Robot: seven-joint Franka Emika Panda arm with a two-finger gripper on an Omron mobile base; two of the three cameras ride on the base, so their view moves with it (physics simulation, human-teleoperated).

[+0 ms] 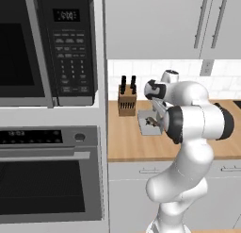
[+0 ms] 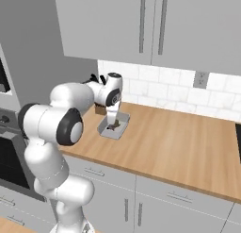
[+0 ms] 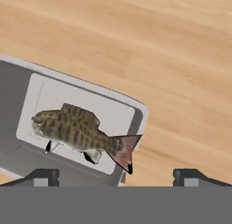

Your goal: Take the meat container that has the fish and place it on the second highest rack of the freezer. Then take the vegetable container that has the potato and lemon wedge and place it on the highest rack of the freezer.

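Hand [image 3: 115, 175] is hanging wide open, gripping nothing, right above the meat container [image 3: 81, 123] with the fish [image 3: 79, 132] lying inside. Container is sitting on the wooden worktop [image 2: 179, 137], just beside the knife block [image 1: 127, 101]. Fingertips [image 3: 43, 175] are straddling the container's near corner rim, probably lining up for a wall pinch, since the tray looks too wide to span. Nothing lifted yet, so the first step is under way. Freezer and vegetable container can't be placed from here.
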